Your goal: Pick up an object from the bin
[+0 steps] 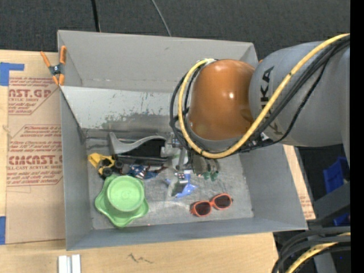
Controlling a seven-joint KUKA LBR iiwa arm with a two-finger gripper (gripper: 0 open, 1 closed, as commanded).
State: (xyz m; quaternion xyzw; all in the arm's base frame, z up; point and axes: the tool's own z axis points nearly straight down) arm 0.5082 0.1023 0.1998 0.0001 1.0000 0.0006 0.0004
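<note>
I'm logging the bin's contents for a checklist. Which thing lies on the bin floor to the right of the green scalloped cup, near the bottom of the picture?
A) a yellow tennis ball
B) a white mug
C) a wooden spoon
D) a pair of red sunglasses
D: the red sunglasses lie flat on the floor of the bin, to the right of the green scalloped cup.

The grey bin [142, 61] holds a green cup [120, 199] near left, red sunglasses [211, 205] near right, a blue scrap [185, 190] between them, and a black tool [141, 148] far left.
</note>
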